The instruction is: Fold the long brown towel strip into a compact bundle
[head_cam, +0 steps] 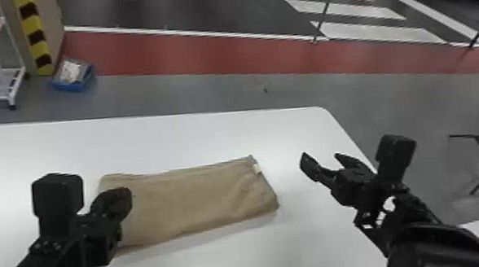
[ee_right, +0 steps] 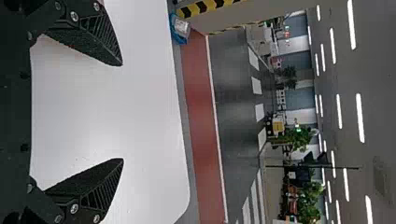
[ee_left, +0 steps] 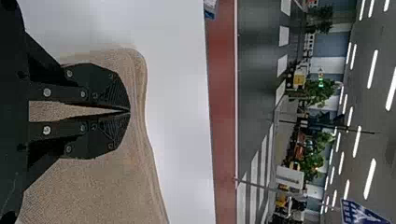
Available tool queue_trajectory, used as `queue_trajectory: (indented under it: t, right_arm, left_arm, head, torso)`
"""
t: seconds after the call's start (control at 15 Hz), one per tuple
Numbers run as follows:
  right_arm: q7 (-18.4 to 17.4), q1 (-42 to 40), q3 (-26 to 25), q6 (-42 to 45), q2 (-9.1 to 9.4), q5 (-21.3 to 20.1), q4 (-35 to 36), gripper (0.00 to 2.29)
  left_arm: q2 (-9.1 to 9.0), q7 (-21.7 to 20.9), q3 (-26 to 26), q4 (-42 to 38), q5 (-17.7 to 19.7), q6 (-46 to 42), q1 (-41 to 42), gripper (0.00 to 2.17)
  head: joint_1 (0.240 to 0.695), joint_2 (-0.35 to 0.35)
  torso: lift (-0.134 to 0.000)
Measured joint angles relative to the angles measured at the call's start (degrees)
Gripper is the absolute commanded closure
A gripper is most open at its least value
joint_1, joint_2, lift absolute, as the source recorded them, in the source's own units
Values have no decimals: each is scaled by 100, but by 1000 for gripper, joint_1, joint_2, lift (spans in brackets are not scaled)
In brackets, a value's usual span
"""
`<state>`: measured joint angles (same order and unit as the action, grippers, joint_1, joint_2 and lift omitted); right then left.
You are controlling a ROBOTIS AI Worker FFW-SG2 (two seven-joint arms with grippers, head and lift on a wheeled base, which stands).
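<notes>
Nearest, both arms come in from the bottom edge of the head view. Left gripper (head_cam: 124,198) over the towel's left end; its two fingers meet at the tips, no cloth seen pinched there, though whether the tips touch the fabric is hard to judge from these angles. Right gripper (head_cam: 320,156) to the right of the towel, well apart from it, above the right part of the table; fingers spread wide, nothing between them. Brown towel (head_cam: 199,199) on the white table (head_cam: 162,143), lying flat in a broad folded rectangle, long sides running left to right, layered edges visible in the left wrist view. Small white tag (head_cam: 257,168) at its right end, near the far corner. Beyond the table, grey floor, then a blue tray (head_cam: 72,86) beside a yellow-and-black striped post (head_cam: 42,46), a red floor band (head_cam: 187,55), and farthest, white crossing stripes (head_cam: 377,31).
</notes>
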<state>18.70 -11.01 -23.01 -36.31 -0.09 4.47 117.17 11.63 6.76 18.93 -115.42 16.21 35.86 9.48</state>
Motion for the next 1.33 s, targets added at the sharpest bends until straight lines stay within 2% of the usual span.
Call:
queue_trajectory:
  t: [0.13,0.27,0.6,1.2,1.33]
  right_arm:
    - [-153,319,23,-378,0,-18,-262,137]
    - [-186,692,109,-1129,0,-35,-448,178]
    - [-143,1224,428,-2670,0,-17,-642,468]
    - [25,1488,613,-3214,0,10,-890,471]
    - [29,1542,673,-3362,0,-22,-944,529]
  left_arm:
    - [-3,-86,15,133,-1,3,-44,1916]
    - [-2,-142,30,179,-14,28,-50,1916]
    - [34,-166,63,209,-50,189,17,1916]
    - [9,-159,104,164,-108,228,49,1916]
    - [23,-165,98,157,-110,251,84,1916]
  head:
    - [695,-329]
    - [695,-320]
    - [695,-270]
    - [695,-236]
    - [695,-231]
  torso:
    - [-125]
    - [-125]
    - [-125]
    - [-125]
    - [-125]
